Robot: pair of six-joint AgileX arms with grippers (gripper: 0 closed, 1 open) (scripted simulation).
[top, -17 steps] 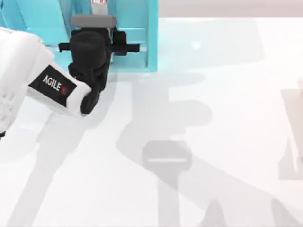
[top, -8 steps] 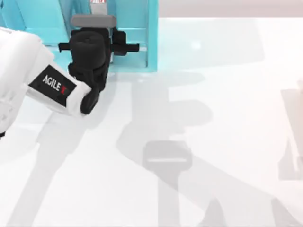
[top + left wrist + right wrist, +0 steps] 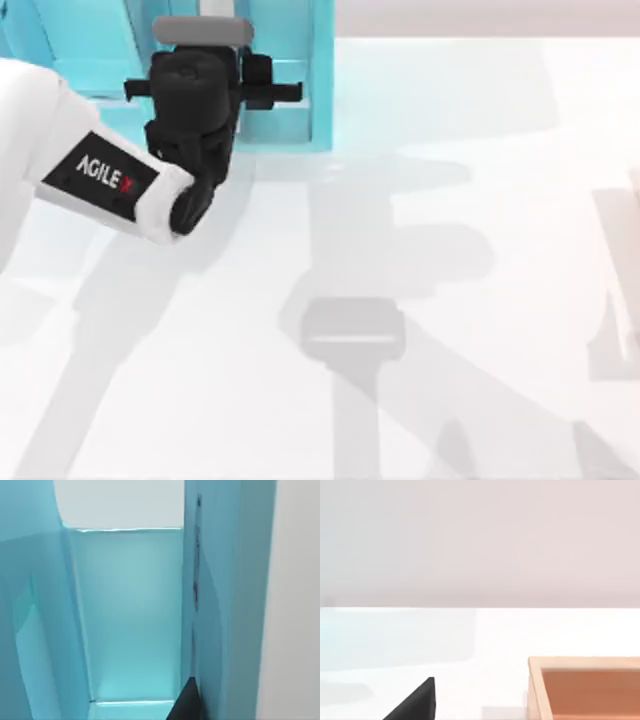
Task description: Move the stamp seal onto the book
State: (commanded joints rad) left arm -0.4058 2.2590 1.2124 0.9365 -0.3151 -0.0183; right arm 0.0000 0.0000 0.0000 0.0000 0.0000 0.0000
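Forward goes the left arm, its hand [image 3: 200, 45] now deeper in the turquoise shelf [image 3: 320, 90] at upper left of the top view, above the white worktop [image 3: 450, 250]; grip can't be judged. Stamp seal and book unplaced. Wrist view faces a shelf compartment [image 3: 127, 615].

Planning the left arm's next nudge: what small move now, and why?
Probably ease the left pincer slowly a bit farther into the shelf bay, keeping it centred. It sits at the bay's mouth, the bay lies open ahead, and a wall runs close beside it.
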